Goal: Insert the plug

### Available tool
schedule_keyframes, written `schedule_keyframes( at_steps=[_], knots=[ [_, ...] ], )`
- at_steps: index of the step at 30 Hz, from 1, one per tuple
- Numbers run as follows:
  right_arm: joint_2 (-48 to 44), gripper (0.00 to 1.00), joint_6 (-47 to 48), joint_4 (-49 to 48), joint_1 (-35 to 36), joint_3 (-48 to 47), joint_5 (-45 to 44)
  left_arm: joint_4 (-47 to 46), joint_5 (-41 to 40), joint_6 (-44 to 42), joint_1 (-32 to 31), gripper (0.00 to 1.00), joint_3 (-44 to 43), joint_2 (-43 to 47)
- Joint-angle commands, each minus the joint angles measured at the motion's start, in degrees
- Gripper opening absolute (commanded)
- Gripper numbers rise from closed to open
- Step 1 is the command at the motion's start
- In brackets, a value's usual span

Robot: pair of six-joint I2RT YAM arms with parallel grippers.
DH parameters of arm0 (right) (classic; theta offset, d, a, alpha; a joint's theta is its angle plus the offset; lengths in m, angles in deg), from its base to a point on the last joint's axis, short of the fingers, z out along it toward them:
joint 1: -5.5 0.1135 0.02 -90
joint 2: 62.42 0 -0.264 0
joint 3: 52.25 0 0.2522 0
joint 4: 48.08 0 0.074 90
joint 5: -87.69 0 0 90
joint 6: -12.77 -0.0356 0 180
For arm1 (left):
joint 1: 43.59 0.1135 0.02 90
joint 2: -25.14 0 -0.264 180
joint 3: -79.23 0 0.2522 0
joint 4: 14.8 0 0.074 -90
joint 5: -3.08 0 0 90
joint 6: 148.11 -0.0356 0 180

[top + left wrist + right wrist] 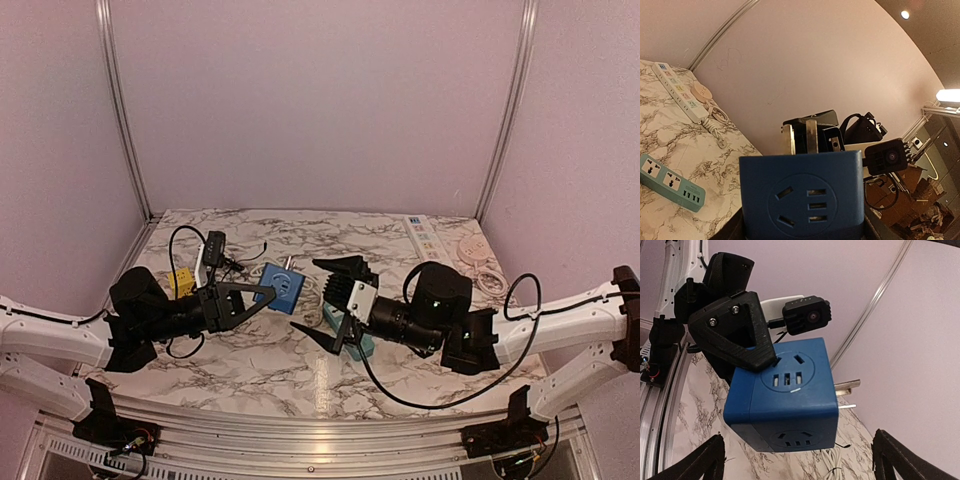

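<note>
Blue cube plug (280, 287) is clamped in the left gripper (266, 290) and held off the table (250, 360), metal prongs (847, 387) bare. The right gripper (308, 295) faces it, jaws spread wide, close but apart. Teal power strip (362, 345) lies under the right gripper. White power strip (425, 237) is well beyond it.

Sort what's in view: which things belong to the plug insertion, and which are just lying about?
Job:
blue cube adapter, held in left gripper
right gripper, open
teal power strip, likely target

Lying about:
white power strip
round white corded item
yellow object
black corded adapter
</note>
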Motion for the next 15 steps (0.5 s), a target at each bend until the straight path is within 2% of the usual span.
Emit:
schedule_keyframes(
  at_steps=[1, 5, 15],
  knots=[
    [0.96, 0.99, 0.46, -1.99, 0.35, -2.2, -0.06, -7.61, 1.06, 0.55, -0.91, 0.0, -2.06, -1.13],
    [0.97, 0.96, 0.08, -1.74, 0.35, -2.84, 2.66, -8.75, 2.01, 0.97, -1.75, 0.0, -2.87, -2.45],
    [1.58, 0.89, 0.68, -1.66, 0.35, -3.02, 2.8, -16.05, 2.58, 4.12, -2.13, 0.0, -2.42, -4.59]
  ],
)
